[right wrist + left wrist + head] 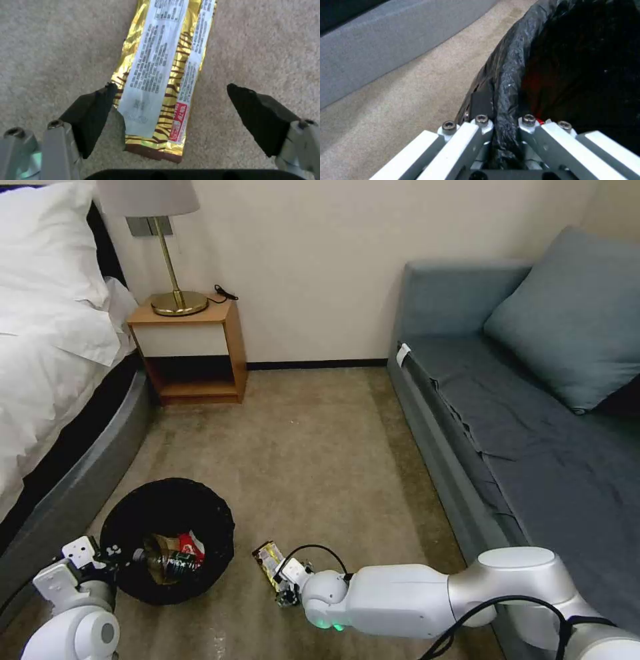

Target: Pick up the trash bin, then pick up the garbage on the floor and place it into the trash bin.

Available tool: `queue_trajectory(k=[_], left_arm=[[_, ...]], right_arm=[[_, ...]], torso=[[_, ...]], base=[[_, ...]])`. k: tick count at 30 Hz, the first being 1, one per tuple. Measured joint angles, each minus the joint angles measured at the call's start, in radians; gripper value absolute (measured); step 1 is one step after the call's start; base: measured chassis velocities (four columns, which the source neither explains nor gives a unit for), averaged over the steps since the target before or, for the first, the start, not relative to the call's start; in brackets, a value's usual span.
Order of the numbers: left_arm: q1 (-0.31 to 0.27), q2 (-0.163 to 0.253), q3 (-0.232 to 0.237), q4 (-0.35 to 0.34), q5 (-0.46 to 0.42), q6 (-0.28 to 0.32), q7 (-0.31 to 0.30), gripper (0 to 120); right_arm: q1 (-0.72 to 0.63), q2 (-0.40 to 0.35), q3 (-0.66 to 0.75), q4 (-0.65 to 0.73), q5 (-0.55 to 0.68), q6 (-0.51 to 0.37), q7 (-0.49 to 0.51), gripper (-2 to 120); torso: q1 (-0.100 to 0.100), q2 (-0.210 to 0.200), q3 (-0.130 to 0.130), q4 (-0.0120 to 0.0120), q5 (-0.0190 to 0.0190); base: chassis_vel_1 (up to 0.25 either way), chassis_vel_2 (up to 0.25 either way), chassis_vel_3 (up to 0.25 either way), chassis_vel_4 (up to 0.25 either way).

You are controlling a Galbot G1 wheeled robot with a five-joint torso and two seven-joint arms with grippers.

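- The low round trash bin lined with crinkly black plastic (167,540) sits on the beige carpet (313,447) at the lower left of the head view; a red wrapper (193,545), tan paper and a small bottle (167,561) lie inside.
- The left gripper (505,125) is clamped on the bin's bagged rim.
- The flat, long gold-and-brown foil wrapper (163,82) lies on the carpet beside the bin, its far end cut off in the right wrist view.
- The right gripper (173,110) straddles it, black pads (93,115) spread apart, gripping nothing.
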Motion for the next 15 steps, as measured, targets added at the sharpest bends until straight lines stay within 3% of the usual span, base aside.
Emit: queue_trajectory(k=[9, 15], left_arm=[[0.0, 0.0, 0.0, 0.0, -0.001, 0.0, 0.0, 3], [0.001, -0.001, 0.001, 0.0, 0.0, 0.0, -0.001, 3]], right_arm=[[-0.014, 0.007, -0.006, -0.021, -0.009, 0.007, -0.004, 85], [-0.009, 0.023, -0.019, -0.056, -0.014, 0.014, -0.016, 76]], torso=[[0.0, 0.0, 0.0, 0.0, 0.0], [0.0, 0.0, 0.0, 0.0, 0.0]], base=[[0.0, 0.0, 0.0, 0.0], [0.0, 0.0, 0.0, 0.0]])
